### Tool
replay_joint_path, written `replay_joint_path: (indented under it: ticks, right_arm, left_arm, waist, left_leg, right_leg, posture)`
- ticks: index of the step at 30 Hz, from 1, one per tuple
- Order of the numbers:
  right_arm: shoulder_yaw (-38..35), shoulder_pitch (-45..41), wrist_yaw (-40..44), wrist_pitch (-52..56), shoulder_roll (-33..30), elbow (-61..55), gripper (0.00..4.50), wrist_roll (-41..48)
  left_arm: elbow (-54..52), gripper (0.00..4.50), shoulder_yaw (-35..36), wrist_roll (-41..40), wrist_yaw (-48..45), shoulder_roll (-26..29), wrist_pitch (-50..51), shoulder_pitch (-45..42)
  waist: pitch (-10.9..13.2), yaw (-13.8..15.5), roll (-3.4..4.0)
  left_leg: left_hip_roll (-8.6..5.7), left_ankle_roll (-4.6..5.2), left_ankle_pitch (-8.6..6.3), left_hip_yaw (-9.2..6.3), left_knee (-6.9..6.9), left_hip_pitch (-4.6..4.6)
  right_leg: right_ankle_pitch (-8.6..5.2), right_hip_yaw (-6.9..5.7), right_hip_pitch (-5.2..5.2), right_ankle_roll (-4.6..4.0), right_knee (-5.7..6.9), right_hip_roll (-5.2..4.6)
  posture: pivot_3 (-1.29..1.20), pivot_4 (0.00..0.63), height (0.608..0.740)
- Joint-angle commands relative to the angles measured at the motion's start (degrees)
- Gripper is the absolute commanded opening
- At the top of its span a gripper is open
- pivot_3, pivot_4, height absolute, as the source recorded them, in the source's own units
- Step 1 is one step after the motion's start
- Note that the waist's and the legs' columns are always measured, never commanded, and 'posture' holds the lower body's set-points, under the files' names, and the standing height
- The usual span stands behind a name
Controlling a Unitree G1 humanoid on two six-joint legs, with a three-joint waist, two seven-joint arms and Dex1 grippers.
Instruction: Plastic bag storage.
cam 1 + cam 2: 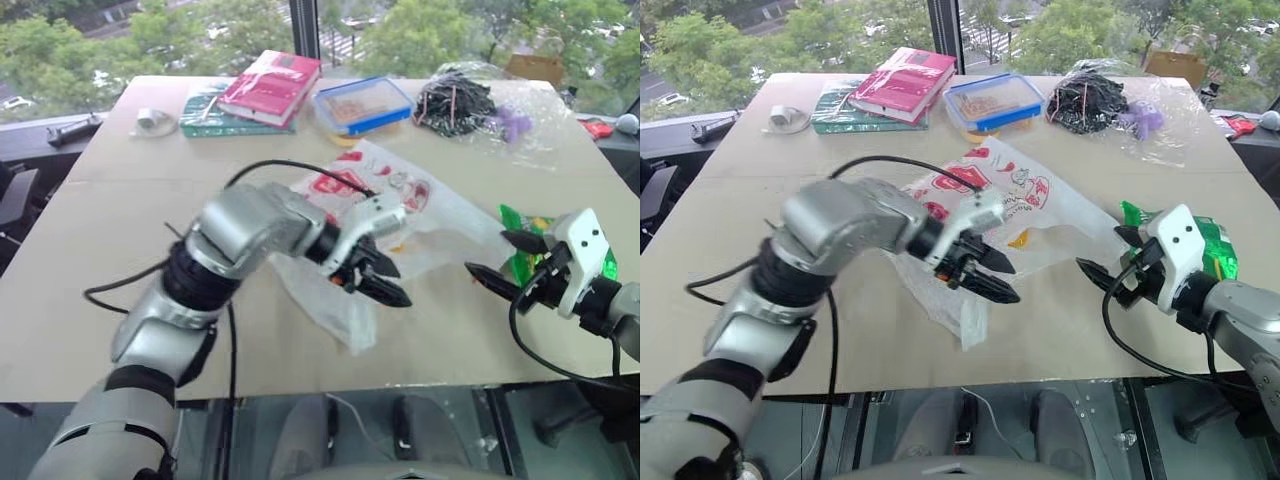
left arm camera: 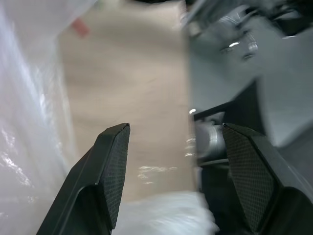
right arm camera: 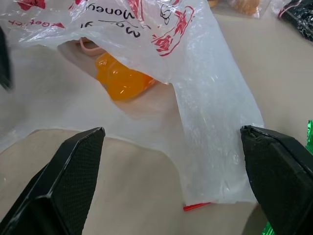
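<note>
The plastic bag (image 1: 405, 210), thin white with red print, lies crumpled in the middle of the table (image 1: 130, 260). An orange item (image 3: 120, 81) shows under its raised edge. My left gripper (image 1: 376, 280) hangs over the bag's near left fold, pointing down and to the right, open. In the left wrist view the plastic bag (image 2: 29, 122) lies beside one finger (image 2: 112, 166), with nothing clamped between the two. My right gripper (image 1: 490, 256) is wide open just right of the bag, aimed at its near right corner (image 3: 215, 161).
A shiny green snack packet (image 1: 525, 232) lies behind my right gripper. Along the far edge are a red book (image 1: 272, 85) on a green one (image 1: 205, 118), a blue-lidded box (image 1: 362, 105), a clear bag of black sticks (image 1: 455, 100) and a small white roll (image 1: 150, 118).
</note>
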Motion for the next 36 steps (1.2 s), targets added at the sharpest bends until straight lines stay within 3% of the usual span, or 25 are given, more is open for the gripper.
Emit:
replay_joint_path:
  ticks: [1, 6, 12, 17, 23, 27, 29, 33, 36]
  right_arm:
    - [-3.0, 0.2, 0.0, -0.2, 0.0, -2.0, 4.5, -0.1]
    - [-3.9, 0.9, -0.1, 0.2, -0.1, -3.0, 4.5, 0.0]
    - [-3.7, 1.8, -0.6, 0.0, 0.7, -3.8, 4.5, -0.5]
    - [-3.9, 2.4, -0.7, -0.1, 1.8, -4.8, 4.5, -0.3]
    - [-3.6, 2.0, -0.3, -0.1, 2.0, -5.1, 4.5, -0.1]
    - [-1.9, 0.9, -0.4, -0.4, 2.3, -4.2, 4.5, -1.2]
    - [-1.0, 0.4, -0.7, -0.5, 2.7, -4.0, 4.5, -1.8]
    - [0.2, 0.2, -0.9, -0.4, 3.6, -4.4, 4.5, -1.9]
    - [0.5, 0.5, -0.7, -0.3, 3.7, -4.7, 4.5, -2.3]
  left_arm:
    - [0.2, 3.14, -2.6, 6.7, 9.6, -4.1, -4.2, -0.3]
    - [-0.7, 3.14, -7.7, 16.8, 20.3, -5.0, -9.5, 1.5]
    - [0.1, 3.14, -11.9, 32.0, 30.7, 0.2, -23.0, 5.3]
    - [0.6, 3.14, -8.1, 42.4, 40.4, 1.3, -36.8, 10.7]
    - [1.4, 3.14, 3.3, 40.6, 39.7, -0.9, -45.6, 9.9]
    - [5.3, 3.14, 5.9, 42.5, 37.0, 0.3, -47.4, 6.6]
    - [5.4, 3.14, 7.0, 40.7, 34.6, -0.3, -46.7, 6.3]
    - [-0.8, 3.14, 21.2, 6.5, 15.5, -8.9, -9.4, 6.3]
    - [-2.1, 3.14, 23.6, -0.8, 11.6, -7.6, -0.1, 5.9]
  waist:
    - [0.0, 0.0, 0.01]
    - [0.0, -0.2, 0.01]
    - [0.0, -0.1, 0.01]
    - [0.0, 0.2, 0.0]
    - [0.0, 0.1, 0.0]
    - [0.0, 0.0, 0.01]
    - [0.0, -0.1, 0.01]
    - [0.0, 0.1, 0.01]
    - [0.0, -0.2, 0.0]
  left_leg:
    - [0.0, 0.0, 0.0, 0.0, 0.0, 0.01]
    - [0.0, 0.0, 0.0, 0.02, -0.01, 0.03]
    - [0.02, 0.0, 0.0, 0.07, -0.01, 0.05]
    - [0.0, 0.0, 0.0, 0.06, -0.01, 0.0]
    - [-0.01, 0.0, 0.0, 0.05, -0.01, -0.01]
    - [-0.01, 0.0, 0.0, 0.06, -0.01, 0.02]
    - [-0.02, 0.0, 0.0, 0.07, -0.01, 0.03]
    - [0.03, -0.01, 0.0, 0.08, 0.0, -0.01]
    - [0.04, -0.02, 0.01, 0.0, 0.02, -0.06]
  right_leg:
    - [0.0, 0.01, 0.0, 0.0, 0.0, 0.0]
    - [0.0, 0.05, 0.0, -0.01, 0.0, 0.0]
    - [0.0, 0.1, -0.03, -0.02, 0.04, 0.01]
    - [0.01, 0.07, -0.03, -0.02, 0.0, -0.04]
    - [0.02, 0.03, -0.02, -0.02, -0.03, -0.1]
    - [0.02, 0.01, -0.02, -0.02, 0.0, -0.05]
    - [0.02, 0.03, -0.02, -0.01, 0.0, -0.05]
    - [0.01, 0.01, -0.02, 0.0, 0.02, -0.06]
    - [-0.01, -0.08, -0.05, 0.03, 0.03, -0.06]
  posture:
    - [0.0, 0.15, 0.74]
    - [0.0, 0.15, 0.74]
    - [0.0, 0.15, 0.74]
    - [0.0, 0.15, 0.74]
    - [0.0, 0.15, 0.74]
    - [0.0, 0.15, 0.74]
    - [0.0, 0.15, 0.74]
    - [0.0, 0.15, 0.74]
    - [0.0, 0.15, 0.74]
